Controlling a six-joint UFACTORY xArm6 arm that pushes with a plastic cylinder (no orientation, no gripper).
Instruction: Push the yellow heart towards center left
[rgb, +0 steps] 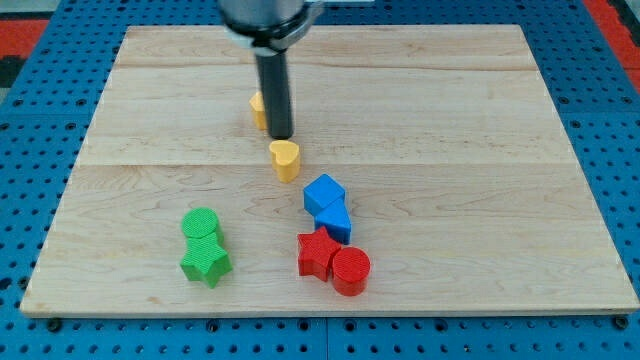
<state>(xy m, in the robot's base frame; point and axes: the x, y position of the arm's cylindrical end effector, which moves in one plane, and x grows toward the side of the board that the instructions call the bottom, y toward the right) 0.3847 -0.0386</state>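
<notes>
The yellow heart (285, 159) lies on the wooden board (450, 120) a little left of its middle. My tip (281, 136) stands just above the heart's top edge, touching or nearly touching it. A second yellow block (258, 109), its shape partly hidden behind the rod, sits just to the rod's left, toward the view's top.
A blue cube (323, 192) and a blue block (334, 220) lie below and right of the heart. A red star (317, 253) and a red cylinder (350, 270) sit below those. A green cylinder (201, 226) and a green star (206, 263) lie at the lower left.
</notes>
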